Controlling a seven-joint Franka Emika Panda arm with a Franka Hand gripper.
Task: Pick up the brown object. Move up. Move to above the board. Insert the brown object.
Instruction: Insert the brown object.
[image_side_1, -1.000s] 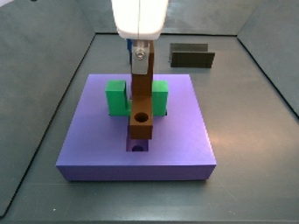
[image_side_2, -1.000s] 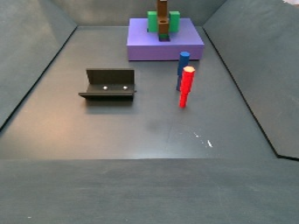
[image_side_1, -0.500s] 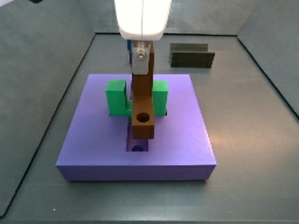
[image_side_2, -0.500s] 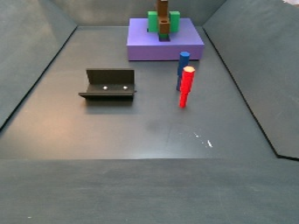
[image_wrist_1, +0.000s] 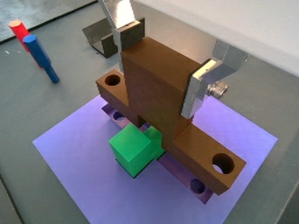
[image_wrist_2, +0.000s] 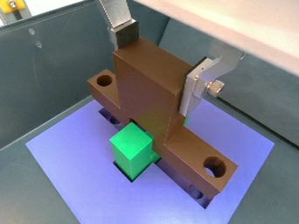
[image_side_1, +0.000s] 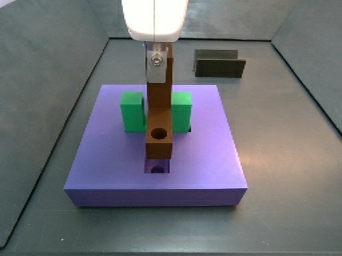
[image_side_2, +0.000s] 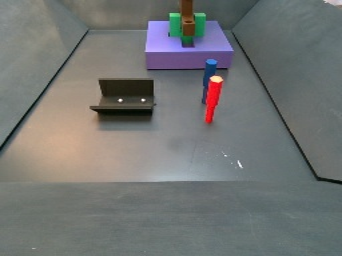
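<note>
The brown object (image_side_1: 159, 110) is held upright just above the purple-blue board (image_side_1: 107, 160), its cross-piece low over the lengthwise slot. Both wrist views show it from above, as a tall bar (image_wrist_1: 158, 96) (image_wrist_2: 152, 96) with a round hole at each end of the cross-piece. My gripper (image_side_1: 158, 62) is straight above the board, shut on the bar's top end. One silver finger (image_wrist_1: 201, 87) lies flat against one side, the other pad (image_wrist_1: 128, 39) against the far side. The green block (image_side_1: 132, 112) (image_wrist_1: 136, 149) flanks the bar. The bar's foot is still above the slot.
The dark fixture (image_side_2: 124, 97) stands on the grey floor away from the board, and a side view shows it behind the board (image_side_1: 218, 64). A red cylinder (image_side_2: 213, 98) and a blue one (image_side_2: 210, 72) stand upright beside the board (image_side_2: 187, 55). Grey walls enclose the floor.
The gripper's body has shifted very slightly sideways. The brown object stays upright above the slot, still held.
</note>
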